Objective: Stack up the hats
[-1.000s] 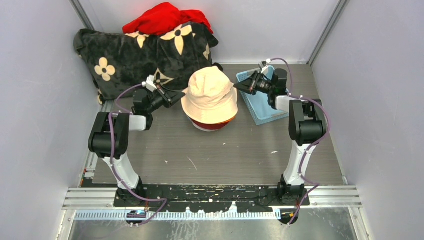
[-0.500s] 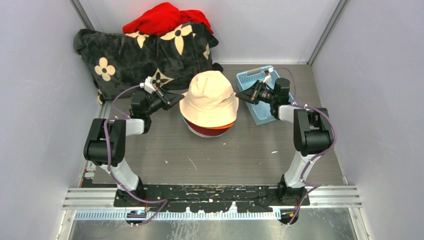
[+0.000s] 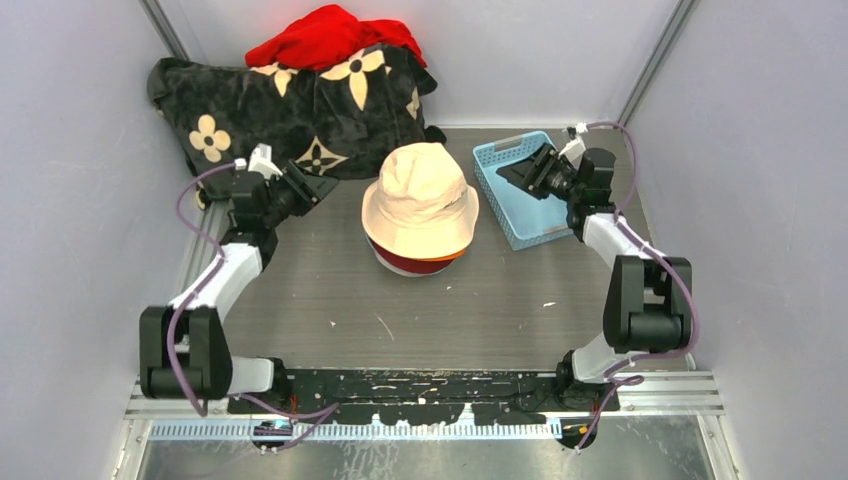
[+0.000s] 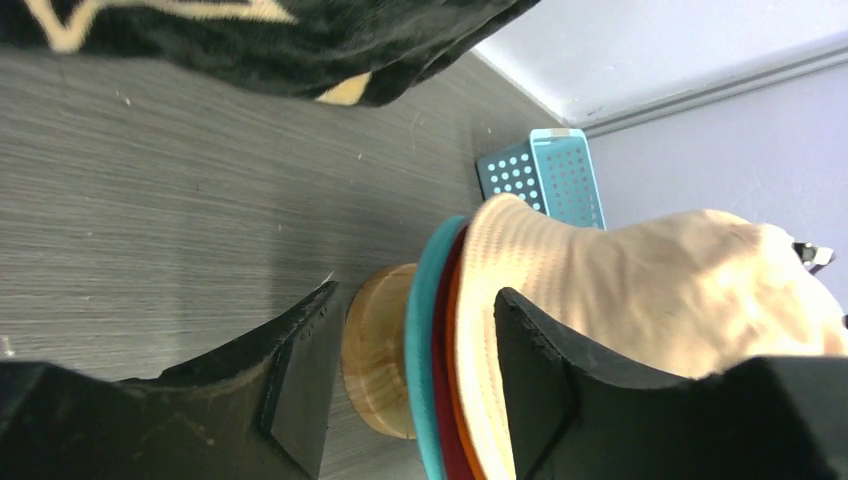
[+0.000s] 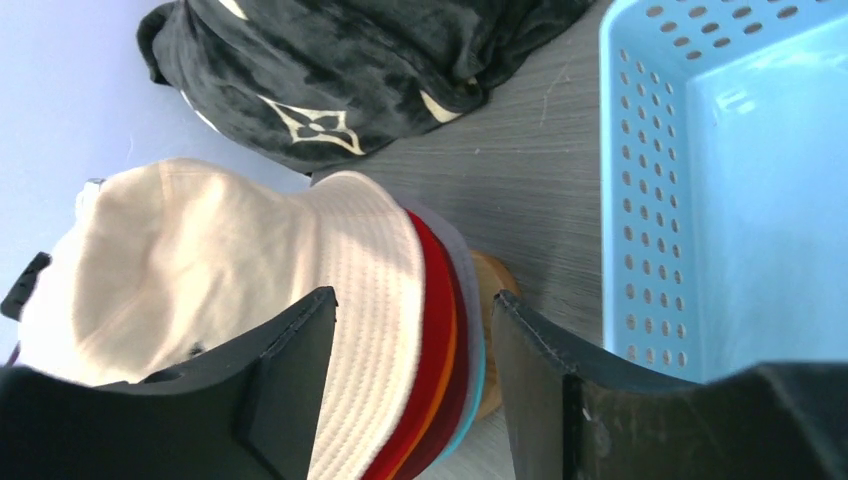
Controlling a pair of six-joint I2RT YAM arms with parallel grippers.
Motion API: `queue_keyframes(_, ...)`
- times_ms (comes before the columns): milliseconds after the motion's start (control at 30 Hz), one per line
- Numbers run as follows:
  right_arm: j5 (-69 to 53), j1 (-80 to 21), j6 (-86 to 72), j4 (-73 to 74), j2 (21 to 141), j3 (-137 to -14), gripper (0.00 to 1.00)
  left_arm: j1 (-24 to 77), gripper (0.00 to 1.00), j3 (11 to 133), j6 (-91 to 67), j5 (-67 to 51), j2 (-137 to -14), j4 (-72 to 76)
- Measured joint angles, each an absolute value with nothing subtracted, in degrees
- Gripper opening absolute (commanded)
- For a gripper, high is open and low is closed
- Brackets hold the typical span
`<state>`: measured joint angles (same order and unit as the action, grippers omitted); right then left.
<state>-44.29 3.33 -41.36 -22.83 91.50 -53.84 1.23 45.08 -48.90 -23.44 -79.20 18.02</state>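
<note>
The hats (image 3: 420,205) sit stacked mid-table on a round wooden stand (image 4: 375,350), the cream one (image 3: 418,190) on top. Teal, maroon and orange brims (image 4: 440,380) show under it in the left wrist view, red and grey ones (image 5: 440,330) in the right wrist view. My left gripper (image 3: 316,184) hangs open to the left of the stack, apart from it, with nothing between its fingers (image 4: 300,370). Off to the stack's right my right gripper (image 3: 508,172) is open too, over the blue basket, holding nothing. From each wrist the stack shows beyond the open jaws.
A black blanket with cream flower marks (image 3: 290,110) lies at the back left, with a bright red cloth heap (image 3: 330,38) on it. A blue perforated basket (image 3: 520,205) stands right of the stack. Grey walls close in both sides and the back.
Both grippers, shut and close to the cream hat's brim a second ago, have opened and drawn outward from the stack. The left arm swung left, the right arm right.
</note>
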Motion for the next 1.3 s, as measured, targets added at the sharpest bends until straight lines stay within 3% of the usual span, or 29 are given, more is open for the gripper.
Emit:
queue_keyframes(267,-43.13,1.61,-37.98,-15.29,78.52,-53.23,0.64,3.57,0.58,45.21,-47.77,-22.94,-65.69,10.55)
queue_keyframes(667,-38.76,-11.33,-34.76,-7.2,59.86,-41.78,0.58,18.81,0.58,40.14,-47.79,-19.49,-54.81,4.84)
queue_keyframes(900,-36.36,-14.59,-34.28,-7.22,60.69,-40.14,0.58,21.76,0.58,39.38,-47.77,-17.74,-58.85,6.17)
queue_keyframes(1300,-34.44,-19.46,-34.24,-14.28,75.0,-39.53,0.58,22.79,0.57,41.17,-46.96,-15.75,-71.59,11.07)
